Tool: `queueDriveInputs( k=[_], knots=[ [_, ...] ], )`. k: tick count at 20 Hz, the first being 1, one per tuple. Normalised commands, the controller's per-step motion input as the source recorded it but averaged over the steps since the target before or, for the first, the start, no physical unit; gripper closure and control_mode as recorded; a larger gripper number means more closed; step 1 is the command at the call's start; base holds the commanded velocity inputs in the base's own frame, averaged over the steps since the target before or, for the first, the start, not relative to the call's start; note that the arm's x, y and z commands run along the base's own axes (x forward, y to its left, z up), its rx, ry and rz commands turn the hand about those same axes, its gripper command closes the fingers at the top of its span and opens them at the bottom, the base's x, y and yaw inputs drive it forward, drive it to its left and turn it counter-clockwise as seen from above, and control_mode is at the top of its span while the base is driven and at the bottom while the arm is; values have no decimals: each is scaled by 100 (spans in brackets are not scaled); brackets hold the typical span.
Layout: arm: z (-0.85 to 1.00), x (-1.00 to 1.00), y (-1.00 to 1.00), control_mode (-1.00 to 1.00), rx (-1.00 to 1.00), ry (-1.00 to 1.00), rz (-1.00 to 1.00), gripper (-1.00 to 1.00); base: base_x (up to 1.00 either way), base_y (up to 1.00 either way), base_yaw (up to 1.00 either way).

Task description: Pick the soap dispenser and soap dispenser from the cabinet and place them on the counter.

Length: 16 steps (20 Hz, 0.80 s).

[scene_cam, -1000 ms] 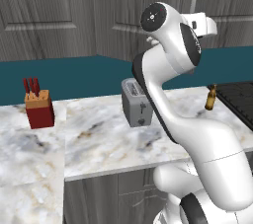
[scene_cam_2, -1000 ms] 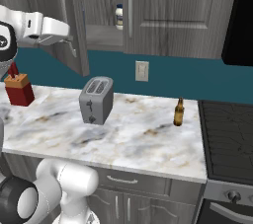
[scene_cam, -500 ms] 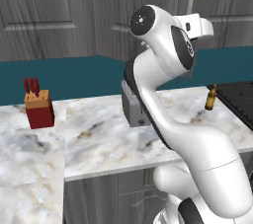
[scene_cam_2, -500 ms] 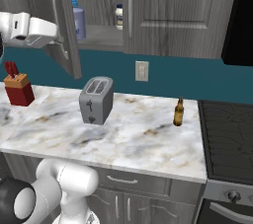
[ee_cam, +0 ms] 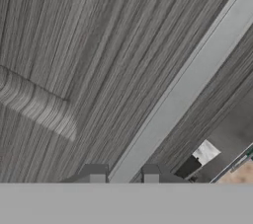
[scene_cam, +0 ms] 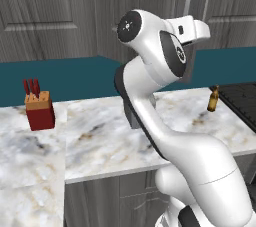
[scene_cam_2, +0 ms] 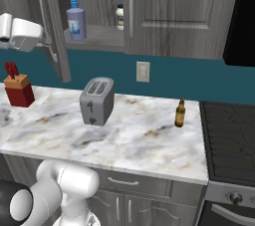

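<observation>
A lavender soap dispenser (scene_cam_2: 75, 22) with a blue pump stands upright on the shelf of the open grey cabinet (scene_cam_2: 102, 39). The cabinet's left door (scene_cam_2: 56, 31) is swung out toward me. My gripper (scene_cam_2: 48, 47) is shut on that door's long silver bar handle (scene_cam_2: 41, 13), left of and slightly below the dispenser. In the hand view the handle (ee_cam: 188, 82) runs diagonally between my fingertips (ee_cam: 94, 171), with the gripper (ee_cam: 122, 173) clamped around it. The marbled counter (scene_cam_2: 149, 138) lies below.
On the counter stand a grey toaster (scene_cam_2: 97, 101), a brown bottle (scene_cam_2: 180, 113) and a red knife block (scene_cam_2: 17, 88). A small white jar (scene_cam_2: 119, 17) sits deeper on the shelf. A black stove (scene_cam_2: 229, 130) borders the counter on the right. The right cabinet door (scene_cam_2: 184, 11) is closed.
My hand has pulled the left cabinet door further open, swinging leftward in the right base view. The soap dispenser behind it has come into sight.
</observation>
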Motion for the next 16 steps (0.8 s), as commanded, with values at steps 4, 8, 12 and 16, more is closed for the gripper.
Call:
queueDriveInputs(
  k=[4,8,12,16],
  knots=[
    [6,-9,21,-100,-7,2,0,100,0,0,0],
    [0,-1,2,-100,-5,2,0,100,0,0,0],
    [0,-10,3,-100,-2,-1,-1,100,0,0,0],
    [-2,-19,5,-100,-2,-3,-3,100,0,0,0]
  ],
)
